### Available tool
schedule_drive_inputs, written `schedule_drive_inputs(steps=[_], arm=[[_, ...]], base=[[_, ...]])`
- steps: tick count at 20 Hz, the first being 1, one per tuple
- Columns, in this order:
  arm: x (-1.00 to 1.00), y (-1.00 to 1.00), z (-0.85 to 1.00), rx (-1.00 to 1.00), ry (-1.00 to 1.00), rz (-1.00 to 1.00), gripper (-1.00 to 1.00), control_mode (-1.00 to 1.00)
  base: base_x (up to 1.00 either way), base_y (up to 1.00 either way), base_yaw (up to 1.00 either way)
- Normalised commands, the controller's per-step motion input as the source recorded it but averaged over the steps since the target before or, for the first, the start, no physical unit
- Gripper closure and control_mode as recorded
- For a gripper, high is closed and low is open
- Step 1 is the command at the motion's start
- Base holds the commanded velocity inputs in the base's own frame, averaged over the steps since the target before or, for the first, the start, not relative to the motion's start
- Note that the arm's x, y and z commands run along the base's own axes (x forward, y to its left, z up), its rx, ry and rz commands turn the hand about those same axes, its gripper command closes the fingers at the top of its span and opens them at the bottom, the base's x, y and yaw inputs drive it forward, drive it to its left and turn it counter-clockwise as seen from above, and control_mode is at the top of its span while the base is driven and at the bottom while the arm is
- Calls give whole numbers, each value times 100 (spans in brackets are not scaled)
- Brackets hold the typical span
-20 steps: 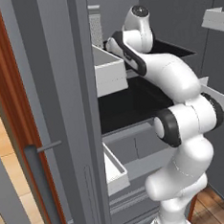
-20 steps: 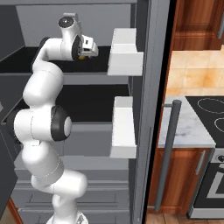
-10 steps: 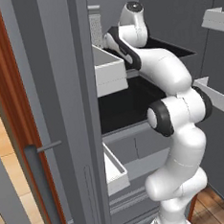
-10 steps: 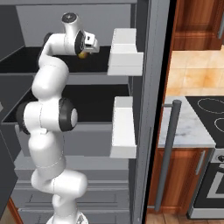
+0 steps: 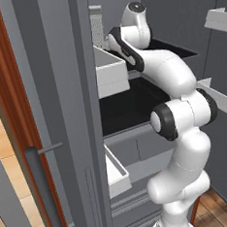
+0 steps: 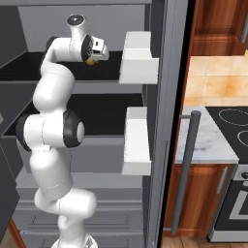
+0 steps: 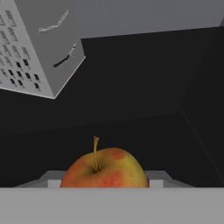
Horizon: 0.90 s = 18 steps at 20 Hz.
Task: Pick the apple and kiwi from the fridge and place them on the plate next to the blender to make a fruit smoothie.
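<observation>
So the gripper (image 6: 95, 57) is reached way into the fridge (image 6: 160, 126) at the top black shelf (image 6: 29, 72), and it's clamped down on the apple (image 7: 105, 169). In the hand view you see the fruit sitting right up against the camera between the two finger blocks, one grey pad (image 7: 158, 177) poking out on each side of it, stem pointing up, skin yellow-orange with red blotches. From the right base view there's just a little sliver of orange-yellow peeking under the white hand, right over that top shelf, so it's hard to tell if the apple is touching the shelf or lifted off it. Behind the apple, further back on the same shelf, stands a grey box grater (image 7: 37, 48), also visible in the left base view tucked by the door edge. The arm itself snakes up from the floor in a big S past the middle shelf (image 5: 127, 112). White door bins (image 6: 139, 63) hang to the side of the hand, one up high level with it and another lower down. Out past the open door there's the long grey bar handle (image 6: 186, 174), a marble counter (image 6: 208, 140) and a stovetop (image 6: 235, 131).
</observation>
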Motion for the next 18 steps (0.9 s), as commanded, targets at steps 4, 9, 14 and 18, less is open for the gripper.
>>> schedule_drive_inputs(steps=[4,9,14,18], arm=[[-17,0,0,0,-3,0,100,-100],[-71,-9,0,4,-23,0,100,-100],[-98,-15,0,7,-41,0,100,-100],[-100,-22,28,10,-44,0,100,-100]], base=[[0,0,0],[0,0,0],[0,0,0],[0,0,0]])
